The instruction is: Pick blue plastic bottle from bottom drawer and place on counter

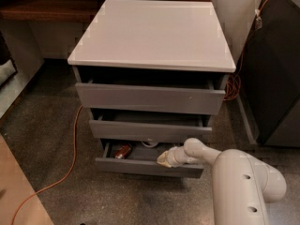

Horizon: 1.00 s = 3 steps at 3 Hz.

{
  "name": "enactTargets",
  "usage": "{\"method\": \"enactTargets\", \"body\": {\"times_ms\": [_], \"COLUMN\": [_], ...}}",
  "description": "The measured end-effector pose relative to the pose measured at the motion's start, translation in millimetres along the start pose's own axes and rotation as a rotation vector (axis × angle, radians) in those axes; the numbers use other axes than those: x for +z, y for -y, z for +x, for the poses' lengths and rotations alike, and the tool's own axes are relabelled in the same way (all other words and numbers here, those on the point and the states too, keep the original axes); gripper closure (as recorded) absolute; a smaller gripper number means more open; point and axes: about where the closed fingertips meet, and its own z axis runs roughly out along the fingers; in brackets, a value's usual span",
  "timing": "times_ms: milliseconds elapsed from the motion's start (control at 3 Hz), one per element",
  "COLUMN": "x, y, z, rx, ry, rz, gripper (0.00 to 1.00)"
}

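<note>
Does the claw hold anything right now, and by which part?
Cannot tell. The claw is at the bottom drawer's front edge, right of the reddish-brown can, with no object visible at its tip.

desk [154, 32]: top of cabinet, above 3 stacked drawers.
btm drawer [140, 166]: lowest, under mid drawer [150, 130], pulled open.
can [123, 151]: in btm drawer, L part.
bowl [150, 143]: in btm drawer, ctr back, partly under mid drawer.
gripper [164, 158]: at btm drawer's front edge, R of can, just in front-R of bowl.
shelf [47, 7]: behind desk, L side.
cable [72, 139]: on floor, L of cabinet.
</note>
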Motion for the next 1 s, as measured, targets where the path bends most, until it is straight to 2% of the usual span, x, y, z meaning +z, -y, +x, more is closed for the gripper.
{"method": "enactTargets", "body": {"times_ms": [333, 667, 1000], "x": [-1.5, -1.5, 0.6], "y": [0.8, 0.8, 7.6], "z": [-2.8, -2.8, -2.8], "rx": [0.006, 0.006, -0.001], "ry": [0.006, 0.006, -0.005], "rz": [-0.012, -0.012, 0.042], "gripper": [1.00, 1.00, 1.00]}}
